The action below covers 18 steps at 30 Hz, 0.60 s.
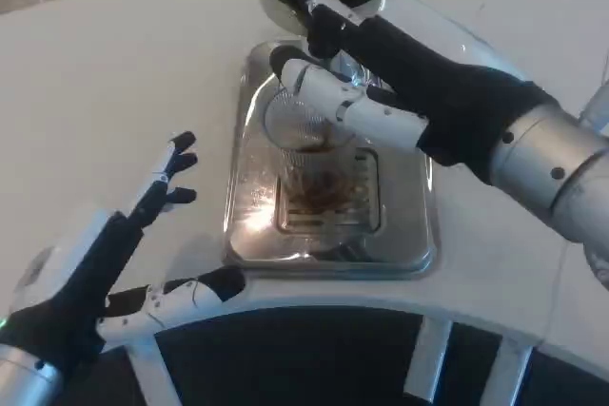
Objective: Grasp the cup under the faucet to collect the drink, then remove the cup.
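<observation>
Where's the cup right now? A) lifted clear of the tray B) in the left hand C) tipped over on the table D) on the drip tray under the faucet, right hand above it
D: the cup stands upright on the drip tray below the faucet, with brown drink in it and the right hand at the faucet above it; the left hand is apart, fingers spread, holding nothing.

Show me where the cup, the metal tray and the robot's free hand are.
cup (309,154), head view, on its clear side wall.
metal tray (249,206), head view, on its left rim.
left hand (105,268), head view, on its palm.
</observation>
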{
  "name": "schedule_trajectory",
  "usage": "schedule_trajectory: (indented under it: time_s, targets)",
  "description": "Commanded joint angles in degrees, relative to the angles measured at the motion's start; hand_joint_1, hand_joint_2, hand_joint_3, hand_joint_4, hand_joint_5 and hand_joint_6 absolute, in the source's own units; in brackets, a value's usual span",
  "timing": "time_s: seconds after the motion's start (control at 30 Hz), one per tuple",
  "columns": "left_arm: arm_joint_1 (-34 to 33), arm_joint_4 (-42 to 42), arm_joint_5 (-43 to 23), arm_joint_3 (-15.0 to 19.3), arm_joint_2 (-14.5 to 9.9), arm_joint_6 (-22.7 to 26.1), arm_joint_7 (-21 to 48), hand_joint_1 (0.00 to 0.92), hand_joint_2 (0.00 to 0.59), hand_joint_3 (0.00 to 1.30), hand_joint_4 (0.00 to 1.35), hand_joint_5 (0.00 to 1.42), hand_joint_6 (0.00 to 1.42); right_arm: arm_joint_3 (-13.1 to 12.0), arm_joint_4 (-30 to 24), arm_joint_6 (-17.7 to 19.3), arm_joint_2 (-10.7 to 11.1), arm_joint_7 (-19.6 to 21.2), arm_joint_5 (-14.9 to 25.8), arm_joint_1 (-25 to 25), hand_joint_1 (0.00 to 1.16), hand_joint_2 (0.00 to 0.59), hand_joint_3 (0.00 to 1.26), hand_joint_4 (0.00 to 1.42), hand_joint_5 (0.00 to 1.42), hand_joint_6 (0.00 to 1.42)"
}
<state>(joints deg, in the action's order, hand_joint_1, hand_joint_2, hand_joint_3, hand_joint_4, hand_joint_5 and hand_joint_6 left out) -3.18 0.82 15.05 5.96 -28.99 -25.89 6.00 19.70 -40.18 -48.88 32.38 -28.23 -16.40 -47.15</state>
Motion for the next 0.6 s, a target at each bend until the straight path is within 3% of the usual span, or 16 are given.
schedule_trajectory:
  time_s: [0.03,0.37,0.6]
  targets:
    - [-2.2,-1.0,3.0,-1.7,2.0,2.1,-1.5,0.191,0.023,0.0,0.0,0.22,0.2,0.5,-0.9,1.8,0.0,-2.1,0.8,1.5,0.0,0.475,0.0,0.0,0.0,0.0]
    - [-7.7,-6.4,6.3,-4.0,4.7,3.3,-4.0,0.21,0.023,0.0,0.0,0.21,0.19,0.4,-0.2,1.9,-0.3,-2.5,0.2,1.5,0.0,0.481,0.0,0.0,0.0,0.0]
    - [-10.5,-9.9,7.0,-5.1,5.1,3.0,-5.5,0.212,0.023,0.0,0.0,0.21,0.19,0.6,0.0,1.4,-0.6,-2.6,-0.2,1.3,0.0,0.489,0.0,0.0,0.0,0.0]
